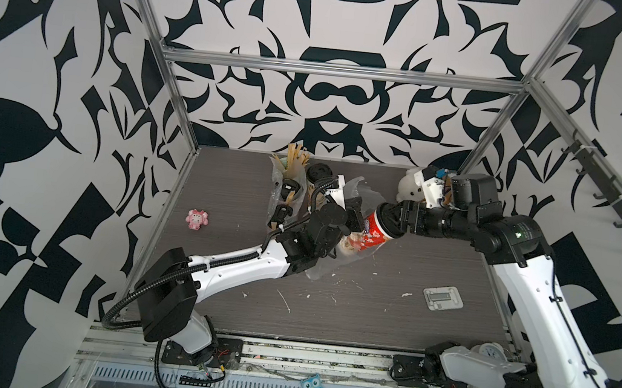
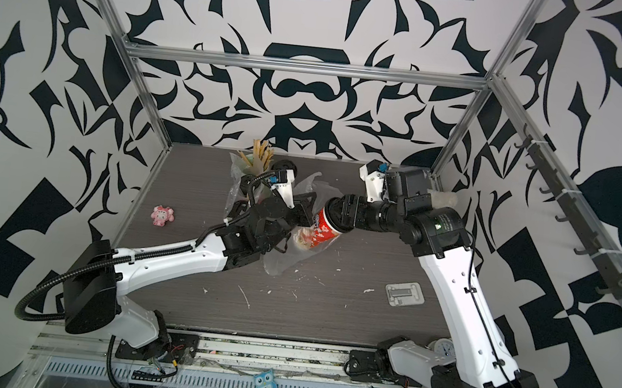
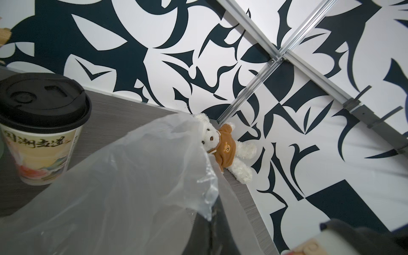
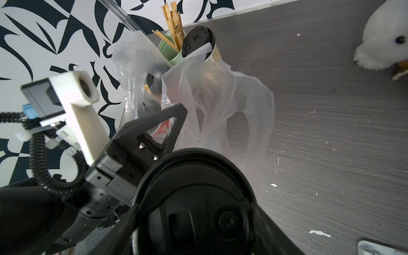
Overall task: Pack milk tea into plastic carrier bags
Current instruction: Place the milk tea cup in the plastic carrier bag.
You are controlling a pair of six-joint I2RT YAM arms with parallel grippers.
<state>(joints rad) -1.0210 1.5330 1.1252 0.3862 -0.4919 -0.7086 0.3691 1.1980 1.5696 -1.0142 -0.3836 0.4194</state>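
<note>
A red-sleeved milk tea cup [image 1: 374, 235] [image 2: 323, 231] hangs tilted over the table's middle. My right gripper [image 1: 391, 219] [image 4: 194, 220] is shut on its black dome lid [image 4: 194, 198]. The cup's base is pushed into the mouth of a clear plastic carrier bag [image 1: 327, 269] [image 4: 223, 103]. My left gripper [image 1: 354, 218] [image 3: 215, 223] is shut on that bag's film [image 3: 132, 187] beside the cup. A cream-yellow milk tea cup [image 1: 319, 172] [image 3: 42, 141] stands upright behind. A second bag [image 1: 281, 196] at the back has dark lids showing through it.
A mint-green holder of brown sticks [image 1: 294, 161] stands by the back wall. A white teddy bear [image 1: 409, 185] [image 3: 223, 148] lies in the back right corner. A pink pig toy [image 1: 197, 219] sits at the left, and a grey plate [image 1: 443, 299] at the front right.
</note>
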